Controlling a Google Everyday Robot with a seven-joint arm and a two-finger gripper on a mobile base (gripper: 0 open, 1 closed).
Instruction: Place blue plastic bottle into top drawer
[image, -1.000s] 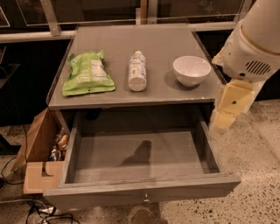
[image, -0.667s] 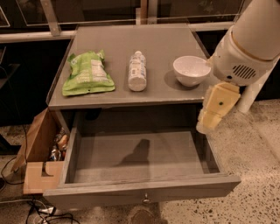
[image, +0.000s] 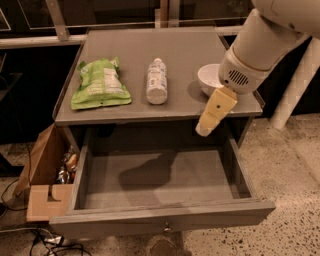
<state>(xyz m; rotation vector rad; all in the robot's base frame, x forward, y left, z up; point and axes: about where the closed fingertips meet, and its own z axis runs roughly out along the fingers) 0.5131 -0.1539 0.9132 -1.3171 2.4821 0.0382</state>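
The blue plastic bottle (image: 156, 81) lies on its side in the middle of the grey table top (image: 130, 45), white cap pointing away. The top drawer (image: 165, 212) is pulled out below the table top, with a small knob (image: 166, 229) at front centre, and nothing lies in it. My gripper (image: 206, 126) hangs cream-coloured from the white arm (image: 260, 47) at the table's right front edge, above the drawer's back right corner. It is to the right of the bottle and nearer the front, apart from it, and it holds nothing.
A green snack bag (image: 100, 85) lies left of the bottle. A white bowl (image: 206, 77) sits to the right, partly behind my arm. A brown cardboard box (image: 42, 172) with items stands on the floor at the left, with cables (image: 47, 242) in front of it.
My arm and gripper have moved left, from beside the table's right side to over its right front edge and the drawer's back right corner. The bottle has not moved.
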